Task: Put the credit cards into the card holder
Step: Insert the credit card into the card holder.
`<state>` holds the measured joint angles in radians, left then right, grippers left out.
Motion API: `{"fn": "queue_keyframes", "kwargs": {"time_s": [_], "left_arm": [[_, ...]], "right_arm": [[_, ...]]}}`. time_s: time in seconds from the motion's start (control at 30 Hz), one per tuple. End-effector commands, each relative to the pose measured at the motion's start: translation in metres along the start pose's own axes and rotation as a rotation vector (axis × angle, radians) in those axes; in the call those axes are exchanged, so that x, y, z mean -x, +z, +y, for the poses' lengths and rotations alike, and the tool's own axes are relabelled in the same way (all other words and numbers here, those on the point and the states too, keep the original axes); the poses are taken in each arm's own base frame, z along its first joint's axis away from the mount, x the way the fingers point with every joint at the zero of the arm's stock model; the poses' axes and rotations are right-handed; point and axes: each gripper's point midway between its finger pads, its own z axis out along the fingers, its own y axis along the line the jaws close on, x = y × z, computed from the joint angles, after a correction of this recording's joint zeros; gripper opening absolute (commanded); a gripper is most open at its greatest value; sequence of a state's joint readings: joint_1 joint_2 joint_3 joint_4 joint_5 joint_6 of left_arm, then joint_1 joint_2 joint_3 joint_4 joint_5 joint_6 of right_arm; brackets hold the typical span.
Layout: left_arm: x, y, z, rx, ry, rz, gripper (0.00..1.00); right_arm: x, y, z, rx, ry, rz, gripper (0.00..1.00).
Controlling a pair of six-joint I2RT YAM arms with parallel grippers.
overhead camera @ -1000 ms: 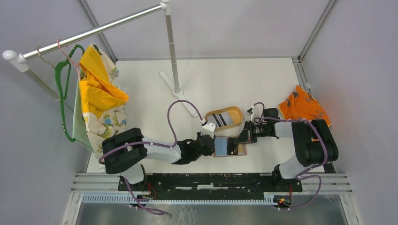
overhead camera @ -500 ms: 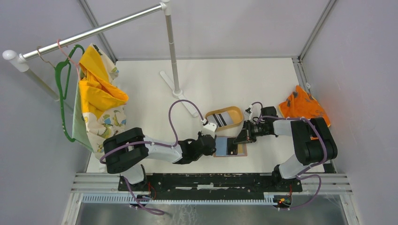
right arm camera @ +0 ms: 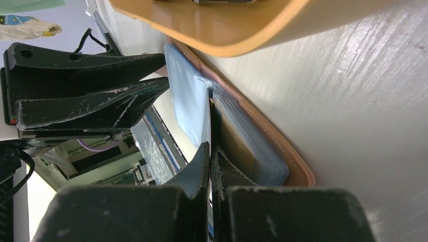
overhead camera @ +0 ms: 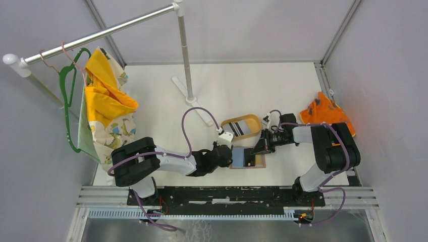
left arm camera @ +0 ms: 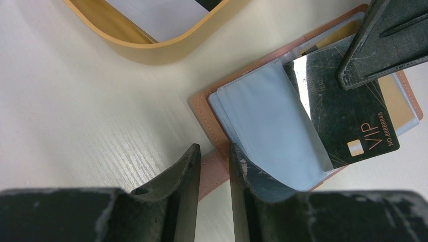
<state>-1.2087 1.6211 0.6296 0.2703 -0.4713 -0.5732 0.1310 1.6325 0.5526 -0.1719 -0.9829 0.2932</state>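
Observation:
The card holder (overhead camera: 260, 162) lies open on the table with pale blue inner sleeves (left arm camera: 262, 111). My right gripper (overhead camera: 258, 149) is shut on a black credit card (left arm camera: 348, 116), whose left end sits under a blue sleeve flap. In the right wrist view its jaws (right arm camera: 209, 148) pinch the card's thin edge (right arm camera: 214, 126). My left gripper (left arm camera: 214, 151) stands narrowly open at the holder's left edge. The brown snap tab (left arm camera: 222, 166) lies flat between its fingers and one finger rests on the blue sleeve. A gold card (left arm camera: 398, 101) shows in a clear sleeve.
A tan oval tray (overhead camera: 227, 123) just behind the holder contains a striped card (overhead camera: 241, 126). An orange cloth (overhead camera: 325, 118) lies at the right. The clothes rack's foot (overhead camera: 189, 98) stands behind the tray, and garments (overhead camera: 108, 111) hang at the left.
The right arm's elbow has shifted slightly left. Both grippers, the black card and the holder stay almost where they were.

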Motion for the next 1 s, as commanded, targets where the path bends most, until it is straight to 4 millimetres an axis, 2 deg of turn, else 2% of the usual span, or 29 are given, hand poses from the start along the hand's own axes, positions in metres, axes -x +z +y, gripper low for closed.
{"fn": "queue_keyframes", "kwargs": {"time_s": [0.0, 0.57, 0.8, 0.97], "left_arm": [[0.009, 0.002, -0.008, -0.008, 0.032, -0.023, 0.34], [0.015, -0.002, -0.011, -0.017, 0.031, -0.03, 0.35], [0.047, -0.026, -0.02, -0.06, -0.022, -0.088, 0.49], [0.071, -0.046, -0.036, -0.154, -0.08, -0.134, 0.6]], "right_arm": [[0.002, 0.004, -0.006, -0.037, -0.023, 0.013, 0.0], [0.006, 0.01, 0.002, 0.014, -0.045, 0.044, 0.02], [0.006, 0.011, 0.002, 0.017, -0.063, 0.05, 0.09], [0.006, 0.011, 0.001, 0.013, -0.071, 0.048, 0.1]]}}
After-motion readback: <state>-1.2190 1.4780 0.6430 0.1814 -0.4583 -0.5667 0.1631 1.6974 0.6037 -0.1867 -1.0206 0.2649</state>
